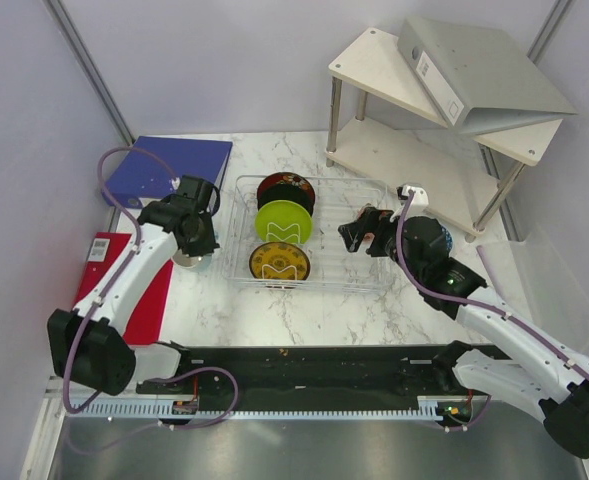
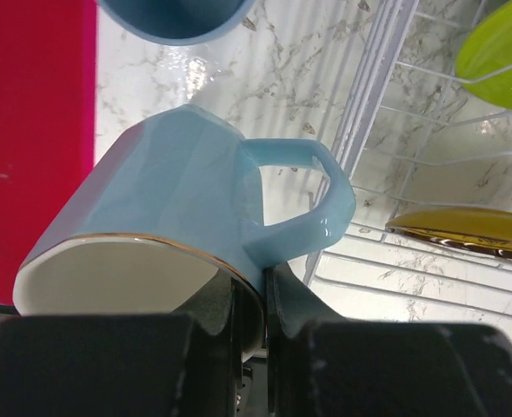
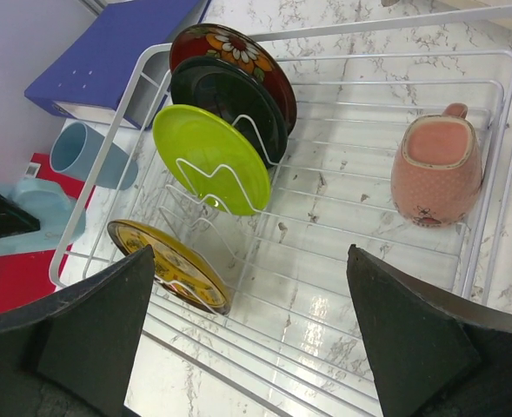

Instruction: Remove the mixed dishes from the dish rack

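Mug (image 2: 169,191), faceted light blue, gold-rimmed

Left arm (image 1: 124,275), right arm (image 1: 519,335): white links, black joints, perhaps mauve cables.

Walls: we see plain pale lavender panels (image 1: 224,60) behind and at left.
Surface: we find a white marble table (image 1: 304,315), grey-veined.
Furniture: we see a white two-tier shelf (image 1: 369,62), back right.

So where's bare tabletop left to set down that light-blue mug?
Widest bare marble: the strip between the white wire dish rack and the black rail. Another runs behind the rack. Left of the rack is crowded: red folder, blue binder, a blue cup.
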